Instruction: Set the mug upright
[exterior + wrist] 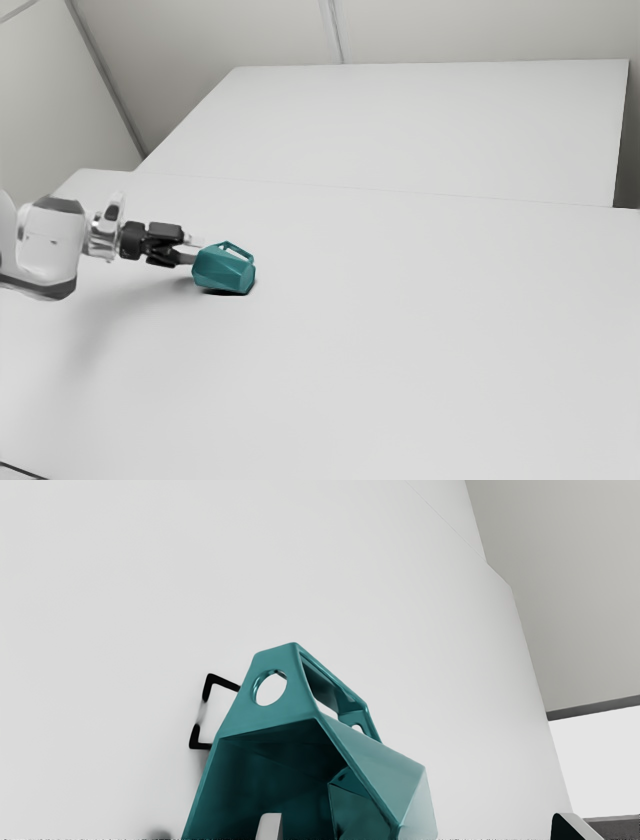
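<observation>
Teal and faceted, the mug point(222, 272) lies on its side left of centre in the exterior view, its handle point(299, 690) uppermost and its mouth turned toward the gripper point(197, 249). Flat planes meet along crisp edges over the body; a round hole pierces the handle's angular end near the rim, and a longer opening runs along its side. The surface has a soft gloss, darkening inside the mouth.

The pincer stands wide open and has hold of nothing. In the wrist view, one pale finger point(270, 827) is seen against the mug's dark mouth, while the other stands well apart, beyond the mug's outer wall, so a side of the mug comes between them. Whether the nearer finger touches the mug cannot be told.

Black gripper parts join a silvery wrist and the smooth white arm point(50, 245), which enters from the exterior view's left edge. Smooth, matte white tabletop point(430, 330) gives a broad stretch of room from the mug to the exterior view's right and bottom edges. Its far edge runs across the upper half, where another white surface point(420, 125) extends back toward the pale grey wall point(480, 30).
</observation>
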You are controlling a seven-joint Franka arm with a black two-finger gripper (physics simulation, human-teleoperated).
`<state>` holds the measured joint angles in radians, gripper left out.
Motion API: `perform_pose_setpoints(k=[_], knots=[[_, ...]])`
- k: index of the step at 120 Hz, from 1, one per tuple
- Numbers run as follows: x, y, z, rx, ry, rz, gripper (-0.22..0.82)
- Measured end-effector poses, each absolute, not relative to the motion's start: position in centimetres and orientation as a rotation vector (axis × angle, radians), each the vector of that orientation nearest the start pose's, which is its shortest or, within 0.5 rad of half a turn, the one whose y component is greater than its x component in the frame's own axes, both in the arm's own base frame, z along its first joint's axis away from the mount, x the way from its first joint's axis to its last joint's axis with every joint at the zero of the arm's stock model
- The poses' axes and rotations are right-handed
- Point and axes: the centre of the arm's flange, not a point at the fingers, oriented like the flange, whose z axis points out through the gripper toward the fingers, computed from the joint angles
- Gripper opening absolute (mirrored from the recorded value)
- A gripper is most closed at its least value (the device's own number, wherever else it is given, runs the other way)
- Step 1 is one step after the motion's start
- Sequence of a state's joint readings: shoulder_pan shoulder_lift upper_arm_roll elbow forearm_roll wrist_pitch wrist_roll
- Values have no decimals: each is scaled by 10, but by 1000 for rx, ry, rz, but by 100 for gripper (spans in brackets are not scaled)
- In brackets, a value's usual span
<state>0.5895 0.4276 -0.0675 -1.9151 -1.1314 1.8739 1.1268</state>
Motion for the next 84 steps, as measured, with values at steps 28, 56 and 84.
perform_pose_setpoints(k=[28,56,84], knots=[[557,232,270,2106,32,496,58],[563,219,266,2103,12,476,58],[566,211,265,2102,-2,466,51]])
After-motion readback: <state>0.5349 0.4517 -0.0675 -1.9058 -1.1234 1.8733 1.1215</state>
